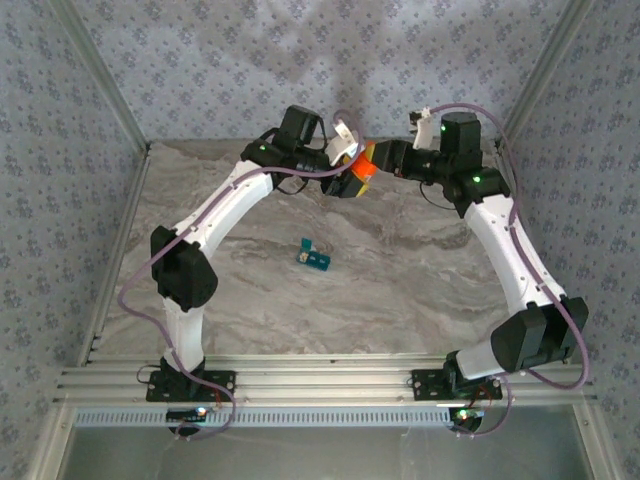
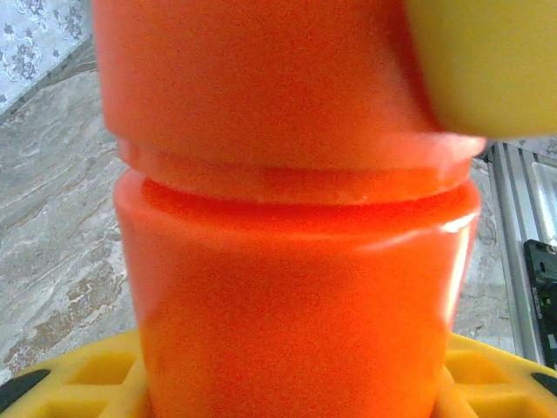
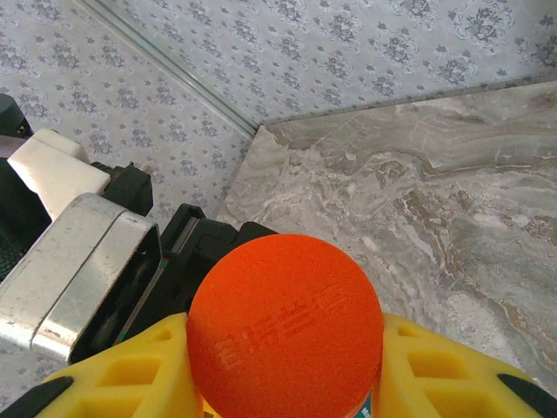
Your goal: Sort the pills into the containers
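The orange pill bottle hangs in the air over the back middle of the table, held from both sides. My left gripper is shut on its body, with yellow fingers at either side. My right gripper is shut on its narrower capped end, whose round face with raised lettering fills the space between the yellow fingers. One right finger shows in the left wrist view. The teal containers strip lies mid-table with one lid standing up. The pills are hidden.
The marble table is walled by patterned panels at the left, back and right. An aluminium rail runs along the near edge where both arm bases sit. The left arm's wrist camera housing sits close beside the bottle.
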{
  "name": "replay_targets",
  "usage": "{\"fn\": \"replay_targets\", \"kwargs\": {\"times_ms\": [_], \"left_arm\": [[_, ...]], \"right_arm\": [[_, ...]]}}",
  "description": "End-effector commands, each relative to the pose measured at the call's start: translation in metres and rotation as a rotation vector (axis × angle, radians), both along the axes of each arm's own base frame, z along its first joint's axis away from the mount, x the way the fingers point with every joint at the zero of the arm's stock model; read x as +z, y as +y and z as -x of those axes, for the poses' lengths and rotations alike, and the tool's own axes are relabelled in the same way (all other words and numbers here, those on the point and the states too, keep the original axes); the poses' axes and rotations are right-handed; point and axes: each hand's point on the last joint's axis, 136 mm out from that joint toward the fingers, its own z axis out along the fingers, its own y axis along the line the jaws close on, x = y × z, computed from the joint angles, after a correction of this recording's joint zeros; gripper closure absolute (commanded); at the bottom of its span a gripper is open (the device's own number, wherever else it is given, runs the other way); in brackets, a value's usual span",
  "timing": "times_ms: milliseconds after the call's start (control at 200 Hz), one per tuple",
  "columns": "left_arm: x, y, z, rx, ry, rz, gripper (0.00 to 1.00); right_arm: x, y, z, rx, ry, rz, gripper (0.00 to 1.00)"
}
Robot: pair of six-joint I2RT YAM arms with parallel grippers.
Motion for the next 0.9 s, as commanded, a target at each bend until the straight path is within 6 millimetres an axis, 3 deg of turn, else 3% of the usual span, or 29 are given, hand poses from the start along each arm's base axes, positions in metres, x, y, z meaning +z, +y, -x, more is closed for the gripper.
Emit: {"fn": "replay_targets", "kwargs": {"times_ms": [0, 205, 295, 410, 530, 895], "left_arm": [[0.068, 0.006, 0.006, -0.011, -0.168, 0.124, 1.00], [0.061, 0.007, 0.007, -0.029, -0.142, 0.115, 1.00], [0.057, 0.009, 0.010, -0.045, -0.127, 0.109, 1.00], [0.052, 0.010, 0.015, -0.072, -0.112, 0.096, 1.00], [0.046, 0.012, 0.021, -0.096, -0.085, 0.077, 1.00], [0.031, 0.016, 0.036, -0.137, -0.013, 0.040, 1.00]], "right_arm": [[-0.021, -0.001, 0.008, 0.017, 0.093, 0.014, 0.59], [0.016, -0.019, 0.012, 0.046, 0.033, -0.031, 0.30], [0.033, -0.030, 0.013, 0.055, -0.005, -0.054, 0.23], [0.039, -0.039, 0.013, 0.091, -0.009, -0.071, 0.22], [0.033, -0.040, 0.010, 0.160, 0.033, -0.073, 0.24], [0.012, -0.007, 0.018, 0.329, 0.075, 0.092, 0.27]]}}
